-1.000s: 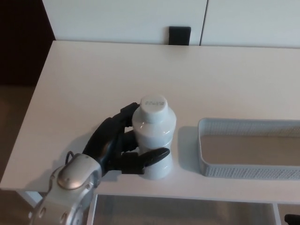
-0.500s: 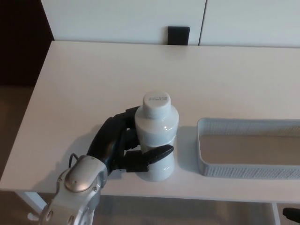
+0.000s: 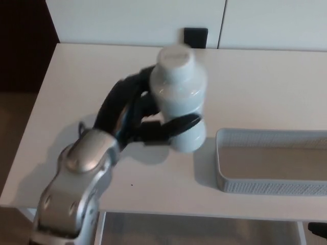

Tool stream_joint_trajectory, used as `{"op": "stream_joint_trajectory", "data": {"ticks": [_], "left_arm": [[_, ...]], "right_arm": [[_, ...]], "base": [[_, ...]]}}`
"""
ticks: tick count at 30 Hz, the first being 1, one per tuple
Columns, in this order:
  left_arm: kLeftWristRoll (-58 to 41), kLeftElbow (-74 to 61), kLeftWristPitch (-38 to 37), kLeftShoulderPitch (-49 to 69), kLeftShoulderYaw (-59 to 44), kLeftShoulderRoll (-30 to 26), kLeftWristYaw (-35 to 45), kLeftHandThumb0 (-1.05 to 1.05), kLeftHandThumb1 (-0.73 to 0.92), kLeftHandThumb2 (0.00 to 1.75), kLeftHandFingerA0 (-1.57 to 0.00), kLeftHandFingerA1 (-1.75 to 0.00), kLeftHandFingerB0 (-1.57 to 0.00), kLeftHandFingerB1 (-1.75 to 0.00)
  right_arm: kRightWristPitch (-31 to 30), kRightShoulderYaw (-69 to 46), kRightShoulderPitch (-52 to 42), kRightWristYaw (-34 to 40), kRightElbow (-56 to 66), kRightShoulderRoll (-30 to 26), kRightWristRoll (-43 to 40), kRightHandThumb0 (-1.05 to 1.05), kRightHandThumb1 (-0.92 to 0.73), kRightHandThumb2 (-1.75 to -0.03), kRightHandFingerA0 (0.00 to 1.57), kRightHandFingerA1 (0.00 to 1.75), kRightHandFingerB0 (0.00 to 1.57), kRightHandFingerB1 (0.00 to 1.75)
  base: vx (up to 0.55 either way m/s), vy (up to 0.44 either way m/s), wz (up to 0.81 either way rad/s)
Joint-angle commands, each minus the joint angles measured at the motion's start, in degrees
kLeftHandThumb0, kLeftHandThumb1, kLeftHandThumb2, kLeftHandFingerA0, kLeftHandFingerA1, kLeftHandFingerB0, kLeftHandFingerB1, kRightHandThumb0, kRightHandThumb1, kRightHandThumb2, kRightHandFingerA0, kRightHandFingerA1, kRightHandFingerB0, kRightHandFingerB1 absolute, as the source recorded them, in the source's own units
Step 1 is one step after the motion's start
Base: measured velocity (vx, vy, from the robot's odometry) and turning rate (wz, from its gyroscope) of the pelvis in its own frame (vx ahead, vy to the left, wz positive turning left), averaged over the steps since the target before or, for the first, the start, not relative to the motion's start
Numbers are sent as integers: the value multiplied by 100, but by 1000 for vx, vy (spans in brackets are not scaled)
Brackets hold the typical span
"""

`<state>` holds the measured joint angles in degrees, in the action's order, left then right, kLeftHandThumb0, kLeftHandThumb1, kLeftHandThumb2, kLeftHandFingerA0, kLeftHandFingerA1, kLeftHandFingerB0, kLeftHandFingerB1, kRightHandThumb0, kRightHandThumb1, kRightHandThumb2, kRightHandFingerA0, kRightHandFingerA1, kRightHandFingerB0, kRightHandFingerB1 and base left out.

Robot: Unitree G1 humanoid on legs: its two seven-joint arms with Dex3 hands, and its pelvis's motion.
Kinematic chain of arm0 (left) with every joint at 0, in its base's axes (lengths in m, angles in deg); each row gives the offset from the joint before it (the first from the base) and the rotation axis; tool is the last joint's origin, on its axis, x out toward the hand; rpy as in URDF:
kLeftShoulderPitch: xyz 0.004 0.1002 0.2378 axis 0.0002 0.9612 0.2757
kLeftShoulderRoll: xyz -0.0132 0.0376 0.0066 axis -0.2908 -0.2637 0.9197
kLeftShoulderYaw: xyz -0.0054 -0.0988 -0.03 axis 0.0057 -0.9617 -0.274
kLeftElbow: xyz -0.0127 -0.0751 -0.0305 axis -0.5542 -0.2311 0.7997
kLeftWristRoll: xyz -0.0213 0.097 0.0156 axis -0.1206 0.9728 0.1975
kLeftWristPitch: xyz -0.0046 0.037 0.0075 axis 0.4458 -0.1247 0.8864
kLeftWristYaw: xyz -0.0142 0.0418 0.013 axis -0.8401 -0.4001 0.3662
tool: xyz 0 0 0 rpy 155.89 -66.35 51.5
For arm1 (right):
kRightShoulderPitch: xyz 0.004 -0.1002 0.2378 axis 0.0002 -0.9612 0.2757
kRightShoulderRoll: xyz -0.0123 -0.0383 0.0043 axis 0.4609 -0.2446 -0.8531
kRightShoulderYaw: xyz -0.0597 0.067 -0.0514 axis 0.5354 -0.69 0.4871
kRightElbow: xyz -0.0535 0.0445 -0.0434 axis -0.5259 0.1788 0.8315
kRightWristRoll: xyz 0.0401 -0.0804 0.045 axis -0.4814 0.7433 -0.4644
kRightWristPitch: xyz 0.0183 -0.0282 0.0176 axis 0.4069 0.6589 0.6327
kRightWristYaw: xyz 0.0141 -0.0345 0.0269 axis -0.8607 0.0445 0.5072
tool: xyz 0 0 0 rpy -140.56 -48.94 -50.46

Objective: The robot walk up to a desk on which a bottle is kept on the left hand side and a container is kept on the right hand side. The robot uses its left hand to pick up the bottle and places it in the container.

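Nearest you, at the lower left, your silver left forearm [image 3: 76, 189] rises from below the front edge of the white desk [image 3: 245, 87]. It leads up to your black left robot hand [image 3: 135, 115], which is clamped around a white plastic bottle [image 3: 180, 97]. The thumb [image 3: 176, 125] wraps across the front of the bottle's lower body, and the other fingers [image 3: 135, 84] curl behind it at the left. The bottle is held up off the desk, upright with a slight tilt, its round cap [image 3: 175, 55] pointing toward the far edge. It looks slightly blurred. Its shadow [image 3: 153, 153] falls on the desk beneath it.

To the right, just beside the bottle's base and lower in the picture, sits a pale mesh-walled container [image 3: 225, 176], a shallow rectangular tray that runs off the right edge. The bottle is outside it, to the left of its near left corner.

Only a black bit of your right robot hand shows, at the lower right edge.

Farther back, beyond the desk's far edge, a small black square fitting [image 3: 196, 37] sits against white panels [image 3: 133, 20].
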<state>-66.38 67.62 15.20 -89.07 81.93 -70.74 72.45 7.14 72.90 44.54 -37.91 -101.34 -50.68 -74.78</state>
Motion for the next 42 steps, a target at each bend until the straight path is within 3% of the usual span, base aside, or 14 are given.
{"op": "stream_joint_trajectory", "data": {"ticks": [1, 13, 14, 17, 18, 20, 21, 35, 37, 38, 39, 40, 41, 42], "left_arm": [[302, 312, 254, -935, 605, 399, -205, -21, 77, 65, -108, -123, -93, -77], [735, 1512, -174, -1740, 1428, 1140, -515, -19, 73, 73, -116, -125, -93, -83], [783, 1649, -260, -1792, 1502, 1200, -530, -20, 70, 80, -116, -125, -93, -85], [871, 1915, -429, -1863, 1651, 1302, -527, -20, 69, 81, -113, -123, -91, -80], [904, 2026, -454, -1868, 1729, 1349, -537, -21, 70, 77, -113, -123, -90, -77], [923, 2092, -490, -1859, 1770, 1375, -562, -20, 71, 76, -113, -123, -90, -82], [928, 2155, -549, -1800, 1811, 1394, -576, -19, 70, 81, -116, -125, -91, -92], [1071, 2488, -767, -1342, 1861, 1207, -575, -19, 74, 77, -109, -131, -87, -94], [1086, 2515, -808, -1329, 1852, 1186, -575, -20, 73, 78, -111, -131, -87, -93], [1102, 2552, -828, -1284, 1786, 1180, -621, -27, 77, 64, -118, -104, -87, -63], [1079, 2545, -781, -1272, 1736, 1190, -619, -40, 67, 62, -93, -59, -60, -41], [1065, 2540, -750, -1265, 1700, 1199, -612, -40, 67, 62, -93, -59, -60, -41], [1025, 2519, -626, -1303, 1678, 1163, -499, -72, 45, 78, -7, -41, -10, -28], [1000, 2505, -538, -1332, 1664, 1137, -415, -72, 45, 78, -7, -41, -10, -28]], "right_arm": [[-71, 10, 27, 62, -9, -80, 71, -32, -61, -58, 60, 57, 56, 52], [24, 116, 97, 40, -77, -75, 189, -35, -61, -57, 62, 58, 58, 52], [32, 120, 120, 37, -99, -75, 191, -35, -60, -58, 61, 57, 58, 52], [87, 147, 139, 53, -113, -69, 214, -35, -60, -58, 61, 56, 58, 52], [107, 159, 135, 86, -110, -60, 237, -40, -44, -86, 59, 67, 51, 62], [114, 166, 132, 112, -108, -58, 253, -41, -45, -86, 60, 67, 52, 62], [142, 168, 119, 111, -101, -55, 258, -42, -44, -86, 63, 69, 52, 62], [74, 187, 146, 102, -20, -78, 278, -39, -45, -87, 60, 68, 50, 62], [85, 190, 166, 107, -38, -78, 288, -38, -46, -88, 60, 68, 50, 62], [87, 197, 195, 124, -30, -93, 322, -37, -46, -88, 60, 68, 51, 63], [83, 200, 216, 136, -28, -97, 339, -38, -46, -87, 62, 69, 52, 63], [81, 201, 232, 143, -28, -98, 350, -38, -46, -87, 62, 69, 52, 63], [78, 202, 256, 149, -28, -98, 356, -35, -46, -88, 62, 69, 51, 63], [76, 202, 273, 152, -28, -98, 359, -35, -46, -88, 62, 69, 51, 63]], "base": [[0, 0, 0], [0, 0, 0], [0, 0, 0], [0, 0, 0], [0, 0, 0], [0, 0, 0], [0, 0, 0], [0, 0, 0], [0, 0, 0], [0, 0, 0], [0, 0, 0], [0, 0, 0], [0, 0, 0], [0, 0, 0]]}}
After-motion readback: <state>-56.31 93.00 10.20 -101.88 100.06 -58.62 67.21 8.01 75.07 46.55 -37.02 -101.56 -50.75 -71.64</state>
